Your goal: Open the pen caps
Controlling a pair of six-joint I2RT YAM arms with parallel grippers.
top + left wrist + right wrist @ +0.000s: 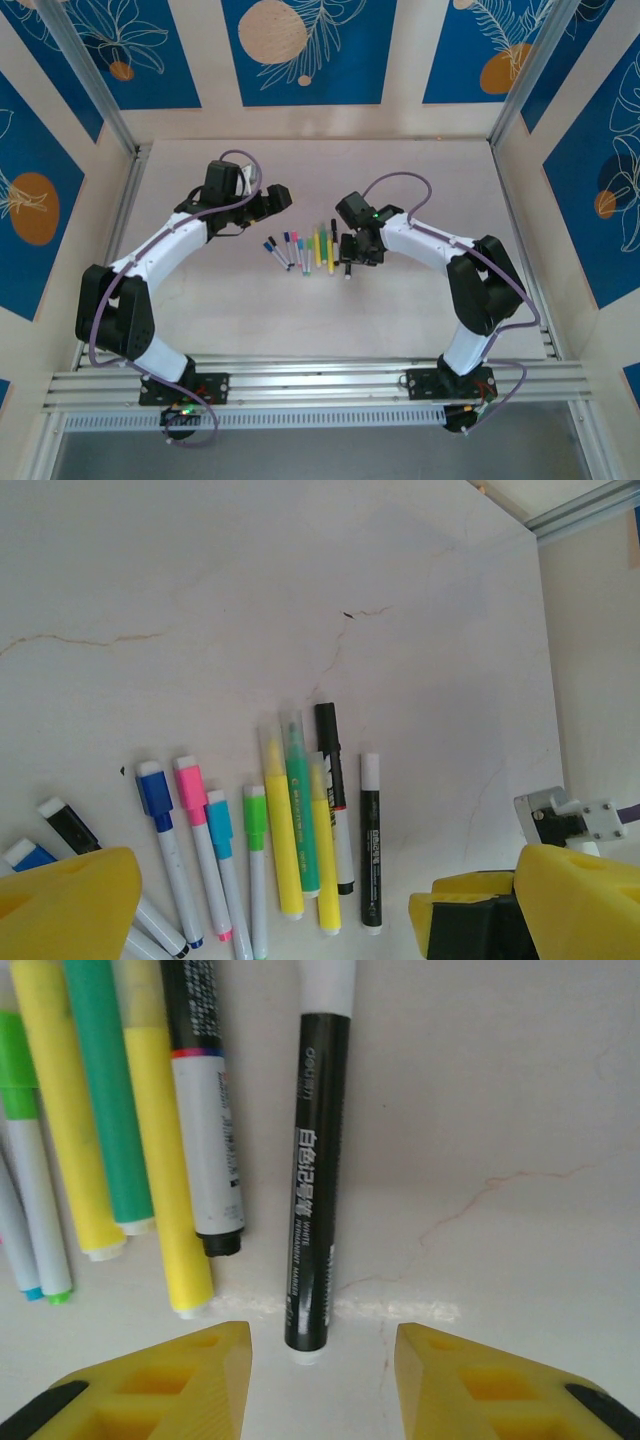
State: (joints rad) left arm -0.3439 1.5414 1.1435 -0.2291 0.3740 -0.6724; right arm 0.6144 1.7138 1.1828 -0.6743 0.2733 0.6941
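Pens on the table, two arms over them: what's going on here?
A row of capped pens lies on the table. The right gripper is down at the black marker with the white cap, jaws open either side of its end, not gripping. The left gripper hovers open beside the row. No cap looks off yet.

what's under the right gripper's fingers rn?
The black pen lies flat on the table, its near end between the right gripper's parted fingers, gaps either side. In the top view the gripper covers much of that pen.
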